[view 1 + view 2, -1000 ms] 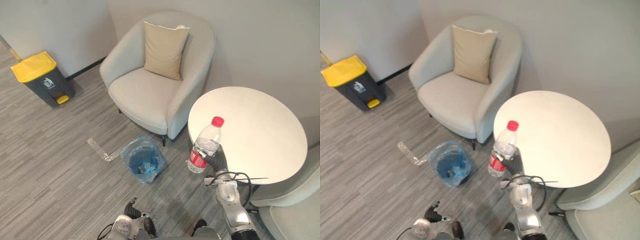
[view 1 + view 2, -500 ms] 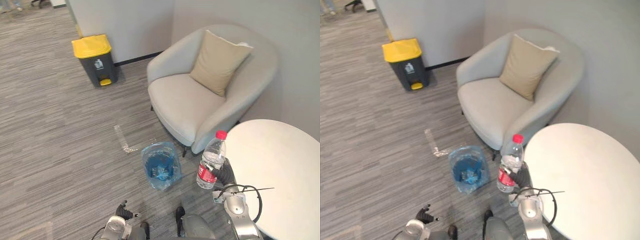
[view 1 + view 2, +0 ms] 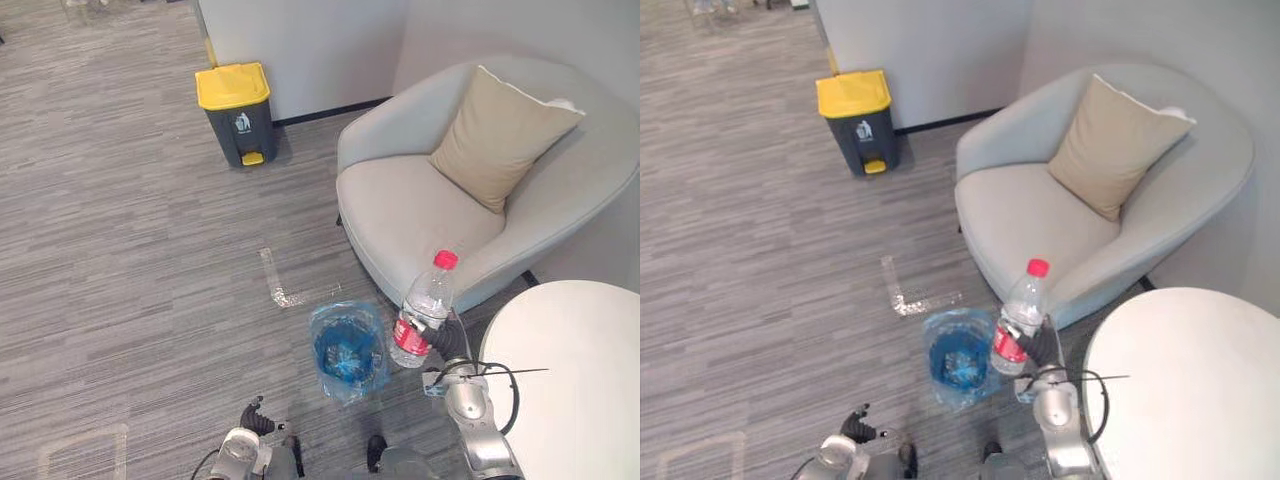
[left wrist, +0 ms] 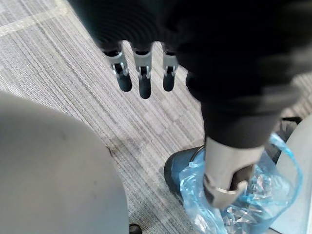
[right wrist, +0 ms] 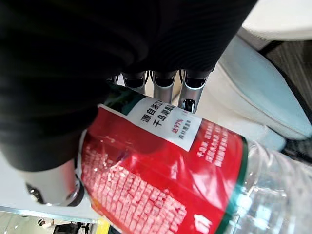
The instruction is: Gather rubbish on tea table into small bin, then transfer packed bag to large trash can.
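Observation:
My right hand (image 3: 447,343) is shut on a clear plastic bottle (image 3: 425,310) with a red cap and red label, holding it upright. The right wrist view shows the fingers (image 5: 165,80) curled round the label of the bottle (image 5: 170,180). The bottle hangs off the left edge of the round white tea table (image 3: 575,385), just right of the small bin (image 3: 347,352) lined with a blue bag. The left hand (image 3: 252,421) hangs low over the floor, its fingers (image 4: 142,73) straight, with the small bin (image 4: 273,195) past it. The large dark trash can (image 3: 238,110) with a yellow lid stands by the far wall.
A light grey armchair (image 3: 420,215) with a beige cushion (image 3: 500,135) stands behind the bin and the table. A strip of clear tape (image 3: 275,285) marks the grey plank floor left of the bin.
The camera has swung left, so chair and table sit further right in the picture. The bottle in my right hand has come off the table's edge, close beside the small bin.

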